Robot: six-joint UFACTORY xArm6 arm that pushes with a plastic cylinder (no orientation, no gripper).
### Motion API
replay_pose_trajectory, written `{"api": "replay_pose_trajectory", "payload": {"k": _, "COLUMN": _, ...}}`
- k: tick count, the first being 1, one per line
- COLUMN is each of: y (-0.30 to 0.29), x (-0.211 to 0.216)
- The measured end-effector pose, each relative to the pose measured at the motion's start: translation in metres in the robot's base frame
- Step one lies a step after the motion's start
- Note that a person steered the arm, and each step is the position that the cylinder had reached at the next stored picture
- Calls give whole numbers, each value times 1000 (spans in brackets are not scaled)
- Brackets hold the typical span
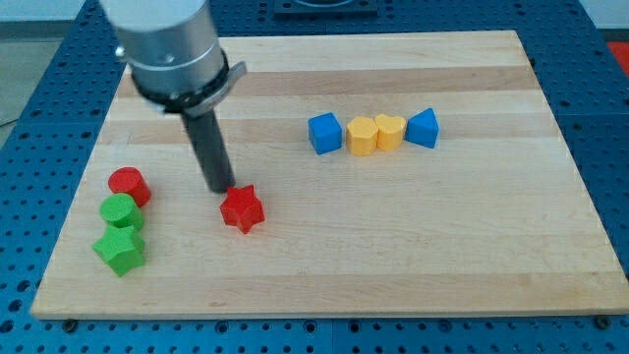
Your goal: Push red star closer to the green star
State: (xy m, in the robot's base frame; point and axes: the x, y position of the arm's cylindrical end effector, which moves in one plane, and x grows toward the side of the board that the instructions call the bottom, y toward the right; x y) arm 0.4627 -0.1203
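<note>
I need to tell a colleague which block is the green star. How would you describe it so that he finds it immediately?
Look at the wooden board, near its left edge at the view's bottom, where three blocks form a short column. The green star is the lowest, below the green cylinder and the red cylinder. Only it has points; the red star lies apart, by my tip.

Red star (242, 209) lies flat mid-board, well right of green star (120, 249).

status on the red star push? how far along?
Done: my tip is down at the red star, on its upper-left edge. In hand: contact looks made or nearly so. Left: the whole push; a clear gap of bare board still separates it from the green star at the view's lower left. From this side, pushing would likely drive it away.
</note>
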Motion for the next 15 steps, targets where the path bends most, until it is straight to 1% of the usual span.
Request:
{"api": "replay_pose_trajectory", "payload": {"k": 1, "y": 47, "x": -6}}
{"api": "replay_pose_trajectory", "payload": {"k": 2, "y": 63, "x": 41}}
{"api": "replay_pose_trajectory", "payload": {"k": 3, "y": 22, "x": 68}}
{"api": "replay_pose_trajectory", "payload": {"k": 4, "y": 6, "x": 73}}
{"api": "replay_pose_trajectory", "payload": {"k": 5, "y": 37, "x": 42}}
{"api": "replay_pose_trajectory", "payload": {"k": 6, "y": 19, "x": 25}}
{"api": "replay_pose_trajectory", "payload": {"k": 7, "y": -1, "x": 28}}
{"api": "replay_pose_trajectory", "payload": {"k": 9, "y": -12, "x": 82}}
{"api": "replay_pose_trajectory", "payload": {"k": 10, "y": -15, "x": 93}}
{"api": "replay_pose_trajectory", "payload": {"k": 11, "y": 21, "x": 91}}
{"api": "replay_pose_trajectory", "payload": {"k": 12, "y": 28, "x": 92}}
{"api": "replay_pose_trajectory", "payload": {"k": 14, "y": -51, "x": 93}}
{"api": "replay_pose_trajectory", "payload": {"k": 15, "y": -54, "x": 95}}
